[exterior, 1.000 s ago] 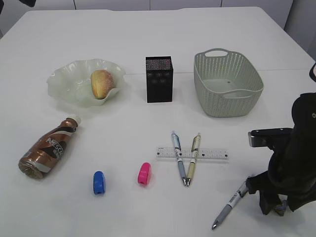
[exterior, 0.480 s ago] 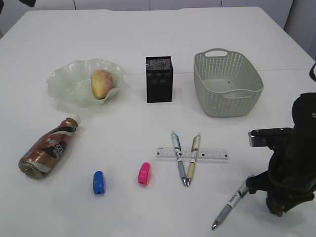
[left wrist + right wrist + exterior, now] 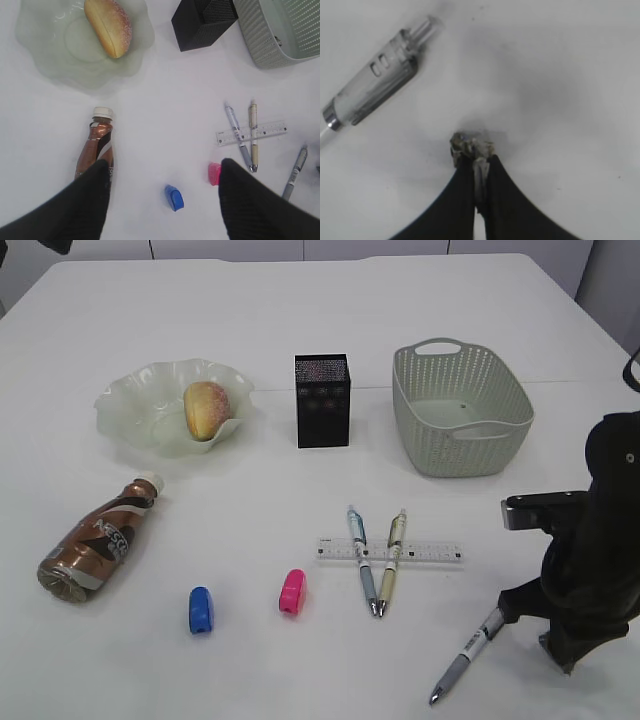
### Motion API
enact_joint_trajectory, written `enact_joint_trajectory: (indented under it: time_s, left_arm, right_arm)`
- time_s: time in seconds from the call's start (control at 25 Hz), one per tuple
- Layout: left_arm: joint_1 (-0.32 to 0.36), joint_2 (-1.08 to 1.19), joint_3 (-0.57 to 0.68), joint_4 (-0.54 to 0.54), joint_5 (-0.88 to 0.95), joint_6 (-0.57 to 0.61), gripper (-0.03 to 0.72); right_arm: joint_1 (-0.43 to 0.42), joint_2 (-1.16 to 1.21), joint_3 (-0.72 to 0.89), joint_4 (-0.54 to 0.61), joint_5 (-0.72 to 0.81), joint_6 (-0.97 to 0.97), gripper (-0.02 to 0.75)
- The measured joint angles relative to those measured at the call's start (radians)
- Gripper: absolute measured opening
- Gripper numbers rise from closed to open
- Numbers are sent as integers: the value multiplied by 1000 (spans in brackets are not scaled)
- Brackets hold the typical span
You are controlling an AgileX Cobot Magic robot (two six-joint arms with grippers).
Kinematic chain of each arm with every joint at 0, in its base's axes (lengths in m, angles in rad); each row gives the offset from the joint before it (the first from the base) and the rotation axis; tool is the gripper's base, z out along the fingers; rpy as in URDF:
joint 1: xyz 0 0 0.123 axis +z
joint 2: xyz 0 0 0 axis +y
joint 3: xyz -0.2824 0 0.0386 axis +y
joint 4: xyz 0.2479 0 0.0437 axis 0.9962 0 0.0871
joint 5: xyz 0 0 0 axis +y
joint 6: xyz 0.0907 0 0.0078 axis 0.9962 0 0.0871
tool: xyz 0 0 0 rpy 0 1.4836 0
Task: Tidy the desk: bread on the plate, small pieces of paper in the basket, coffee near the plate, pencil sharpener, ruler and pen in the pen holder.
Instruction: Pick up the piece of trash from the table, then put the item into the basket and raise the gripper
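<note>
The right gripper (image 3: 476, 159), low in the right wrist view, is closed with its tips pinching a small pale paper scrap (image 3: 471, 142) against the desk (image 3: 300, 300). A grey pen (image 3: 375, 95) lies just beside it at upper left. The pinch looks shallow, so a slow, straight lift should keep hold and avoid nudging the pen. The basket (image 3: 420, 440) waits at upper right of the exterior view; releasing low inside it seems safest. The left gripper (image 3: 164, 167) hangs open, empty.
</note>
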Motion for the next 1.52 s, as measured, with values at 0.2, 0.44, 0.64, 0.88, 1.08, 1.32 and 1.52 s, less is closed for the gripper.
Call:
enact_joint_trajectory:
  time_s: [0.2,0.44,0.64,0.88,1.08,1.32,1.52]
  left_arm:
    - [0,0,0,0,0,0,497]
    - [0,0,0,1,0,0,497]
    - [0,0,0,1,0,0,497]
    - [0,0,0,1,0,0,497]
    - [0,0,0,1,0,0,497]
    - [0,0,0,6,0,0,496]
    - [0,0,0,6,0,0,496]
  right_arm:
    - [0,-84,-53,24,81,0,18]
    - [0,-217,-141,29,185,0,17]
    - [0,-249,-311,-23,191,-2,17]
    - [0,-239,-517,-140,72,-1,17]
    - [0,-125,-674,-154,-12,20,16]
    - [0,97,-848,-194,-16,42,16]
    - [-32,244,-972,-208,-11,114,16]
